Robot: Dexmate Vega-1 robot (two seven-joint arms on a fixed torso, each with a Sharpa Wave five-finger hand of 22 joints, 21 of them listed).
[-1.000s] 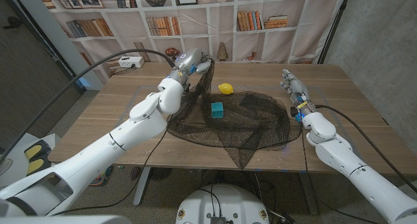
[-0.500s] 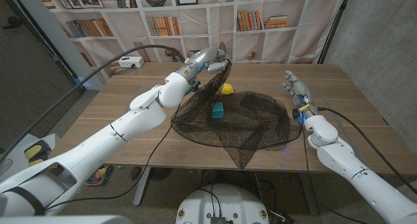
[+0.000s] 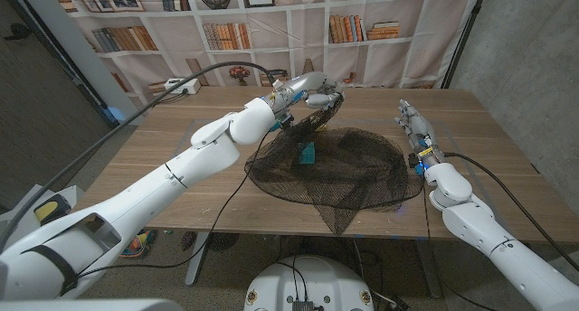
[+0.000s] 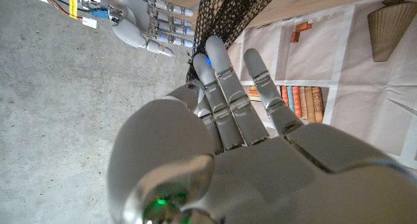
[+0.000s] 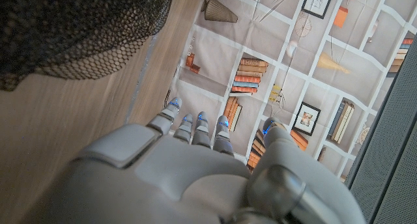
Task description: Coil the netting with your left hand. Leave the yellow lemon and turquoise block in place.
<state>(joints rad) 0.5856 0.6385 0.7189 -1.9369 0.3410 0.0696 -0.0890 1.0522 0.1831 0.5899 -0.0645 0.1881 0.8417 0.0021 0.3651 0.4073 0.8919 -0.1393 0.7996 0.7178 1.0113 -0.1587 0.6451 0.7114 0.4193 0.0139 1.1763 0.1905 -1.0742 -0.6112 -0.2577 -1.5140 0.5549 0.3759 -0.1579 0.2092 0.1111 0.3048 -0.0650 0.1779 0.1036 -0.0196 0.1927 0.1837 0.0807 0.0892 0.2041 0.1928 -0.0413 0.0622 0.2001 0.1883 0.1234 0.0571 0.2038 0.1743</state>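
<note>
Two hands were on record at this moment, and you were working with only one of them.

Item, left hand [image 3: 312, 98]: raised over the far middle of the table [image 3: 145, 157], fingers [image 4: 218, 61] grasping a gathered bunch of the netting [image 3: 339, 166], which hung from them in a dark rope down to the wood.

Item, netting: the rest lay spread as a wide dark disc across the table's middle and right, one point draping over the near edge.

Item, turquoise block [image 3: 306, 152]: under or within the mesh, just below the lifted bunch.

Item, right hand [image 3: 413, 126]: released, fingers straight and holding nothing, standing near the right edge just beside the net's rim.

Handling note, as judgement: you would have done well to turn the bunch in small wrist circles and lower it onto itself as you went, rather than hauling sideways, since the mesh looked likely to drag the block. You should have kept the lift low.

Not made out:
- the yellow lemon, covered by your left hand and the lifted mesh;
- whether the mesh had snagged on the block;
- your thumb's hold on the bunch, hidden behind the fingers in the left wrist view;
- the net's overhanging tip below the near edge.
</note>
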